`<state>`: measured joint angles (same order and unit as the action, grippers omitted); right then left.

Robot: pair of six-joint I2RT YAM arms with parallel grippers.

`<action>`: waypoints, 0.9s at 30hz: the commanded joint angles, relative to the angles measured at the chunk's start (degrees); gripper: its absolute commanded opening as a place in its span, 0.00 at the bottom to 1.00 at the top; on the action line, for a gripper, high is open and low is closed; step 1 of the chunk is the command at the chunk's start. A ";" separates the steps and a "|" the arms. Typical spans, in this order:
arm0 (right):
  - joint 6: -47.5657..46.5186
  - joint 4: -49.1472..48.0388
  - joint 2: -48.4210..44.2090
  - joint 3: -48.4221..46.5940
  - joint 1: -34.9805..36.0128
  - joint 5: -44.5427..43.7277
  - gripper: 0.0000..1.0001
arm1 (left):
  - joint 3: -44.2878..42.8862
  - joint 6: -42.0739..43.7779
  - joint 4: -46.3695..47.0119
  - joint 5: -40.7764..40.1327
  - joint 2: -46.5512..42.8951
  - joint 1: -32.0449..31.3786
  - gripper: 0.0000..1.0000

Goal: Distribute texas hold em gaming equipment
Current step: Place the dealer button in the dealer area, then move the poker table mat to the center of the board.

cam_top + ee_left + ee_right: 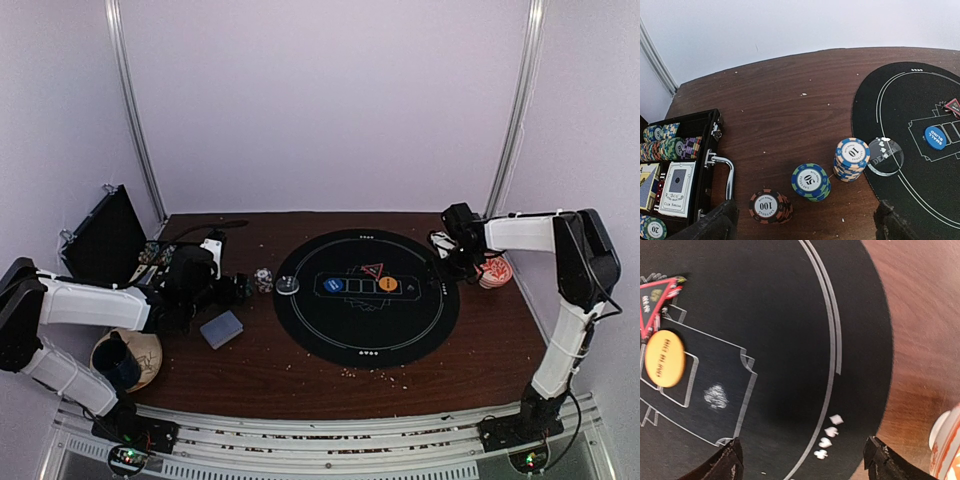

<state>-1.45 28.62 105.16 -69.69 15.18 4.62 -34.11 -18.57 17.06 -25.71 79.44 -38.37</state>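
Overhead, we see the left arm reaching toward a cluster of poker chips by the left rim of the round black mat. A grey-blue deck of cards lies on the table nearby. The right arm hangs over the mat's right edge, near a red-and-white bowl. A blue disc, an orange disc and a red triangle marker sit at the mat's centre.

From the left wrist, the left fingers stand wide with nothing between them, above three separate piles: the 100 stack, the 50 stack and the 10 stack. A clear dealer button lies just beside the last, across the mat's rim. An open case at left holds more chips and card packs.

From the right wrist, the right fingers are likewise spread wide and empty over the mat's white border lines.

We judge that the step in hand is lifting one stack. Done well, the left fingers drop straight astride a single pile. They close low enough to catch its bottom chip and stay clear of the neighbouring piles and the button.
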 commanded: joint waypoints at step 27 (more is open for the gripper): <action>2.86 -2.41 6.81 0.09 -7.36 8.88 0.59 | -1.05 0.12 2.09 -0.18 -1.61 -0.75 0.98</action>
<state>0.71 25.47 109.65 -68.93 7.81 10.11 -34.11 -18.57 17.06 -25.71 79.05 -38.74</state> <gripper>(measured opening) 0.617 0.978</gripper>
